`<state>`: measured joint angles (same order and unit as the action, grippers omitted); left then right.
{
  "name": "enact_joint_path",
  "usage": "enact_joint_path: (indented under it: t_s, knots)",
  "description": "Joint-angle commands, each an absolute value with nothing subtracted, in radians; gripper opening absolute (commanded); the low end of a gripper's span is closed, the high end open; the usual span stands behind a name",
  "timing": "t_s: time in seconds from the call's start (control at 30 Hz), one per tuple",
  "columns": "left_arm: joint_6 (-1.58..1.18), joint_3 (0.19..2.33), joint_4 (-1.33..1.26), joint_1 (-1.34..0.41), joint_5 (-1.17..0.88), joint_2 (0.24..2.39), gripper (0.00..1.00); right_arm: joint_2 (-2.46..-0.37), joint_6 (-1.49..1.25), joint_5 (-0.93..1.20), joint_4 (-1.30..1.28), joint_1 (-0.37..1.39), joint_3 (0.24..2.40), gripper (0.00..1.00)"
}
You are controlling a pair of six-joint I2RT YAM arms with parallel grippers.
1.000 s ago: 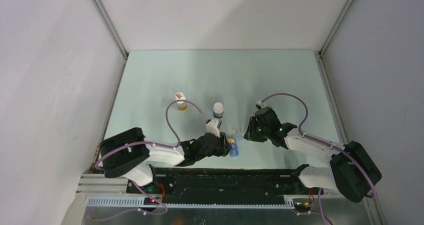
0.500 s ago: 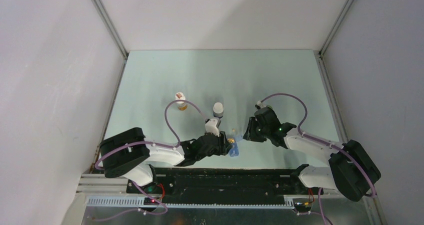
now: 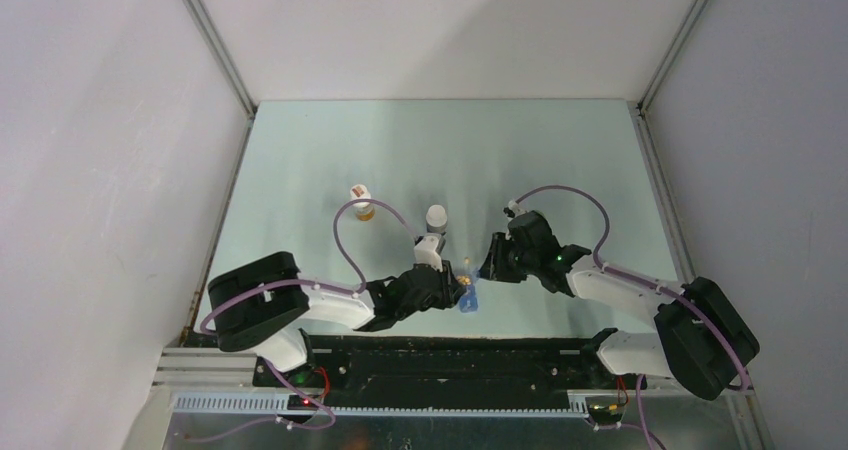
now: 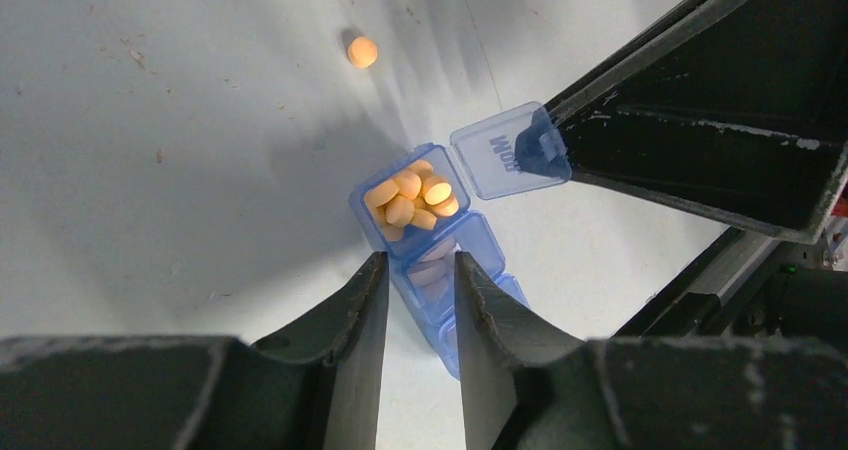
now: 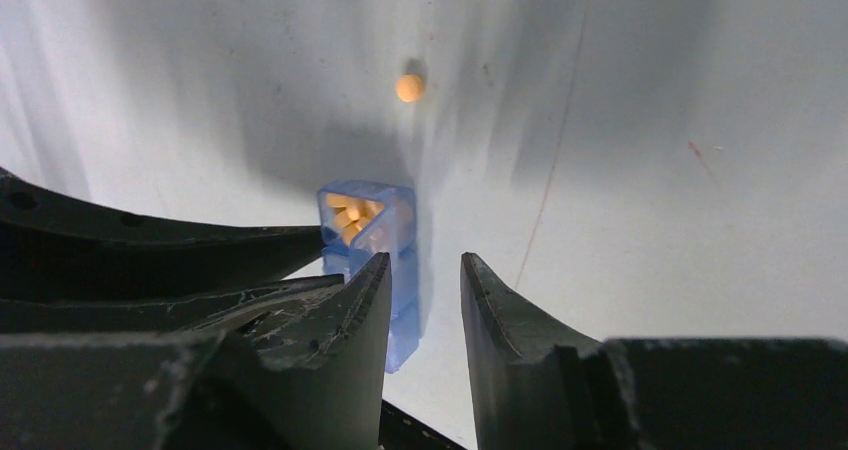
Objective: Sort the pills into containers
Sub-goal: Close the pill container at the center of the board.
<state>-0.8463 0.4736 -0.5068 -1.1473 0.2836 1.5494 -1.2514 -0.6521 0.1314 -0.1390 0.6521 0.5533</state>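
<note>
The box lies on the table between the arms, its end compartment heaped with pills and its lid swung open. A stray pill sits apart beyond it. The left gripper straddles the box with jaws narrow, though I cannot tell whether they pinch it. The right gripper shows a narrow, empty gap (one finger tip touches the lid's edge). The main risk is that a squeeze or nudge tips the light box and spills the heap. The right finger could also knock the lid shut, or sweep the stray pill farther off, since so small a tablet likely slips a pinch.
</note>
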Motion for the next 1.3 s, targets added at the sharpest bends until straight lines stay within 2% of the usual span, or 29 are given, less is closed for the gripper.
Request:
enact_joint_path:
  t_s: [0.0,0.33,0.63,0.8,0.93,1.07,1.27]
  knots:
    - [-0.827,0.496,-0.509,-1.150,0.297,1.576,0.33,-1.261,-0.630,0.214,-0.070,0.650,0.549,0.37]
    - [-0.813,0.494,-0.504,-1.151,0.304,1.568,0.32,-1.332,-0.625,0.269,-0.025,0.650,0.549,0.41]
    - [-0.808,0.445,-0.575,-1.150,0.290,1.528,0.39,-1.377,-0.654,0.215,-0.011,0.656,0.549,0.40]
    - [-0.816,0.427,-0.625,-1.150,0.266,1.492,0.53,-1.392,-0.654,0.209,-0.013,0.663,0.549,0.40]
    - [-0.848,0.423,-0.613,-1.140,0.290,1.436,0.58,-1.393,-0.654,0.188,-0.023,0.670,0.549,0.39]
    - [-0.878,0.416,-0.594,-1.116,0.316,1.377,0.57,-1.388,-0.654,0.179,-0.025,0.672,0.549,0.39]
    - [-0.907,0.428,-0.520,-1.084,0.338,1.361,0.46,-1.388,-0.658,0.179,-0.017,0.673,0.549,0.38]
